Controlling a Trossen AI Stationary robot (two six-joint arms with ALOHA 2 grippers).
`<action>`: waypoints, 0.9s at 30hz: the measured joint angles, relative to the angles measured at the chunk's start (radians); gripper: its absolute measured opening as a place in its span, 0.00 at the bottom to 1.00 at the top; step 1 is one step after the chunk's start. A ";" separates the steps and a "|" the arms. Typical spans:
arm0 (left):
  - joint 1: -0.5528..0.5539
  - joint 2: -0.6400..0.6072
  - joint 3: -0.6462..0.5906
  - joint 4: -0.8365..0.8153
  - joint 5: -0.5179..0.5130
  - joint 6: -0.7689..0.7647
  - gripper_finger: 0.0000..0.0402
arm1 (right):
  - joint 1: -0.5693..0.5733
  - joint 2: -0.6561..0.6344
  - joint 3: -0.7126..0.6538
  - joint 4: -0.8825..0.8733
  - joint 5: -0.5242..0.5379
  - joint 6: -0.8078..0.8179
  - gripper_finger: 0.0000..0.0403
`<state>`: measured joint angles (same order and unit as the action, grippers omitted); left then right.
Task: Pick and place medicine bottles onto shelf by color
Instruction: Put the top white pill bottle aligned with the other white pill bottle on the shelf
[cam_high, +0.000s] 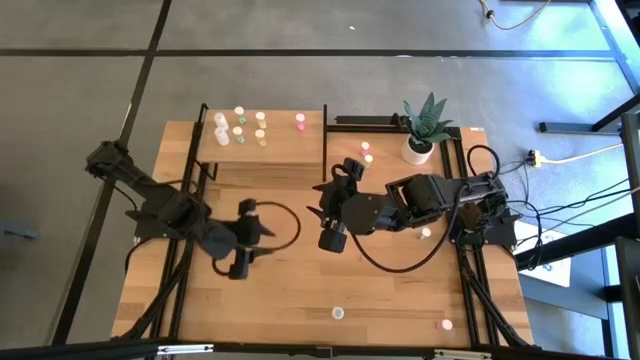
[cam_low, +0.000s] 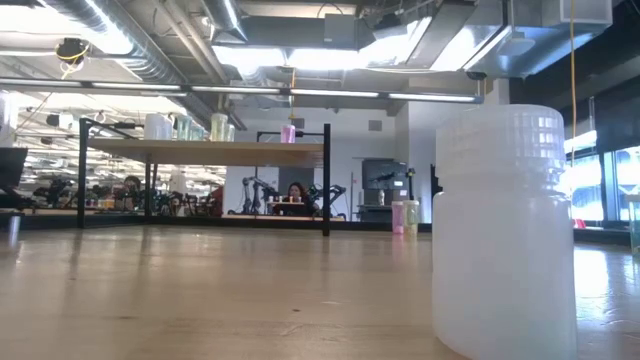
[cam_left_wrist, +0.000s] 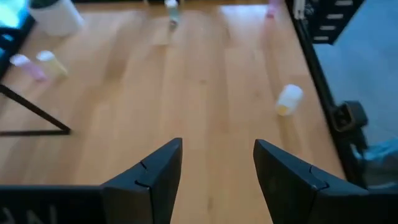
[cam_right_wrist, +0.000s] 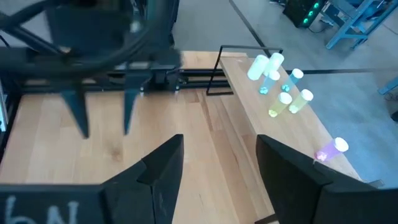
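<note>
Both pincers hang parted and empty over the middle of the surface (cam_high: 290, 300). The left pincer (cam_high: 240, 268) faces a white-capped bottle (cam_left_wrist: 288, 99), yellow at the bottom, standing upright ahead of its fingers and to their right. The right pincer (cam_high: 331, 240) is the nearer to the shelf (cam_high: 280, 150), where sorted bottles (cam_right_wrist: 280, 87) stand; I judge it likelier to fetch the loose pink-topped bottle (cam_high: 446, 324) behind it.

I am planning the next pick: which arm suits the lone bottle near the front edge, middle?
Probably left: the left gripper faces that bottle, jaws open; the right gripper points at the shelf.
</note>
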<state>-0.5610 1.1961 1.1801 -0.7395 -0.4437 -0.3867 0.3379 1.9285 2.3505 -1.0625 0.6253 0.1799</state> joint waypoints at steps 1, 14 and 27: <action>-0.018 0.006 0.000 -0.003 -0.001 -0.021 0.48 | -0.001 0.000 0.000 0.002 -0.005 -0.001 0.50; -0.260 0.088 0.000 0.015 -0.142 -0.317 0.48 | 0.086 -0.013 0.000 -0.134 -0.162 0.014 0.50; -0.279 0.377 0.000 0.404 -0.100 -0.363 0.48 | 0.241 -0.056 0.000 -0.233 -0.259 -0.011 0.50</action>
<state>-0.8405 1.5728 1.1801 -0.3358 -0.5439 -0.7502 0.5786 1.8726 2.3508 -1.2952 0.3664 0.1686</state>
